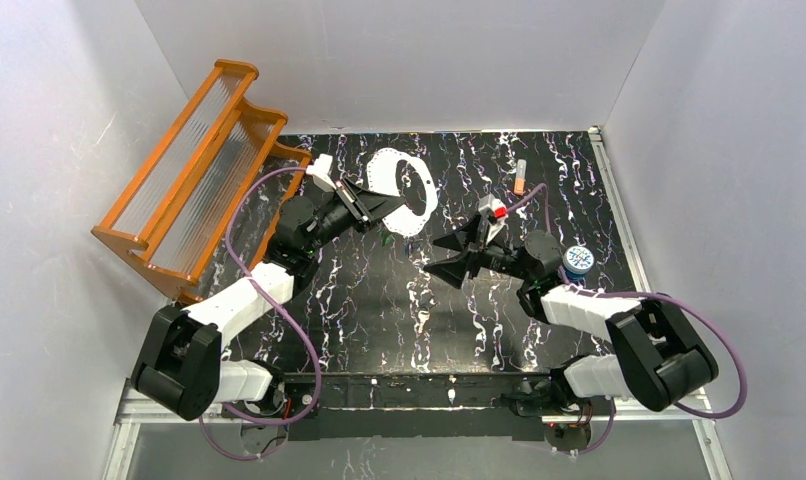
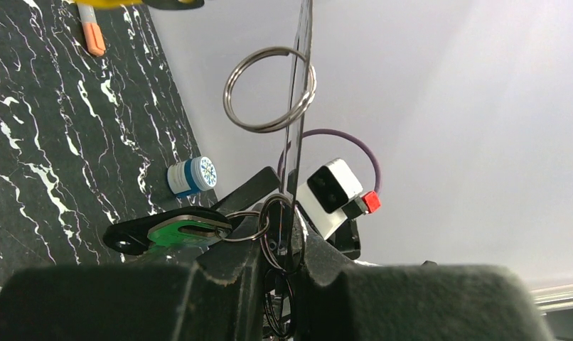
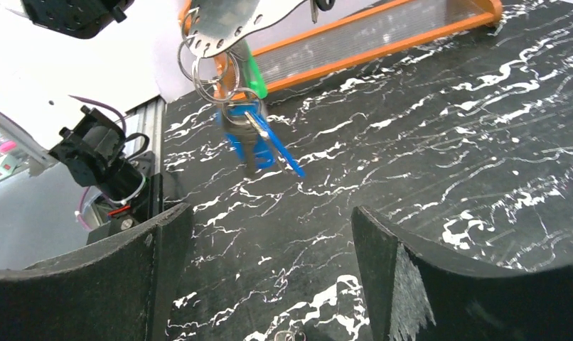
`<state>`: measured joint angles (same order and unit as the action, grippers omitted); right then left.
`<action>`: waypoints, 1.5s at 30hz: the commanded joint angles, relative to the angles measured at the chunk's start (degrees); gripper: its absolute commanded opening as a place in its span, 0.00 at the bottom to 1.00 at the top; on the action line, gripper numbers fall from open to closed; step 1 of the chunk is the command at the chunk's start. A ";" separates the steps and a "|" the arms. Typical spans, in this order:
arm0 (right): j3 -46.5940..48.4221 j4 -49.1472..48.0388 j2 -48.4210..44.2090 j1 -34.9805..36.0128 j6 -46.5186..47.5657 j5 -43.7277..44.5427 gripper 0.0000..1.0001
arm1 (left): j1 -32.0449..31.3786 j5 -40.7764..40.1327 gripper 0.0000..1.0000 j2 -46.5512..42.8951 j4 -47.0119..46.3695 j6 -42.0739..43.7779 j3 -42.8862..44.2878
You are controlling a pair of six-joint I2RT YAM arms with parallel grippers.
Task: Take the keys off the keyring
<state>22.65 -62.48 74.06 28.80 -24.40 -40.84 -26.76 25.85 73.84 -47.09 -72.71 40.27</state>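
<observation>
The left gripper [image 2: 291,250] is clamped on the keyring [image 1: 424,205], pinching its thin rim between the fingers. In the left wrist view the flat loop shows edge-on, a dark line running straight out from the fingertips and up out of view. An empty split ring [image 2: 269,89] hangs on it farther out, and a green key [image 2: 188,231] lies just beside the pinch, its head pointing left.

The right gripper [image 3: 269,224] stands wide open with nothing between its fingers [image 3: 92,284]. It faces the keyring from the right and stays apart from it.

From above, the keyring is a pale oval held up off the table [image 1: 379,310], its long axis slanting from far left to near right. The keys [image 3: 248,128] hang in a bunch from small rings on its lower rim, their long axes pointing down. A blue key [image 3: 259,145] is the lowest. Whether any tip touches the table cannot be told.

The table is black with white veins, between white walls [image 1: 399,60]. An orange rack [image 1: 194,150] sits at the far left, an orange-and-white tube [image 1: 520,177] at the far side, and a blue-and-white tub [image 1: 577,260] beside the right arm.
</observation>
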 commanded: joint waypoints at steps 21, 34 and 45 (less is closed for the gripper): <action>4.49 -13.37 6.97 5.26 3.93 2.46 0.72 | -2.58 -0.88 0.00 -0.94 -0.81 -1.49 4.59; 4.37 -12.97 6.20 5.25 4.80 2.76 0.48 | -3.03 -1.29 0.00 -1.28 -0.90 -1.56 4.64; 3.45 -10.34 4.16 5.22 6.68 3.01 0.17 | -3.03 -1.50 0.00 -1.42 -0.83 -1.30 4.56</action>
<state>25.19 -71.70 79.77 33.87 -19.16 -37.69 -29.47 24.75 73.67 -45.63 -74.17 42.19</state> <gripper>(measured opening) 0.217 0.118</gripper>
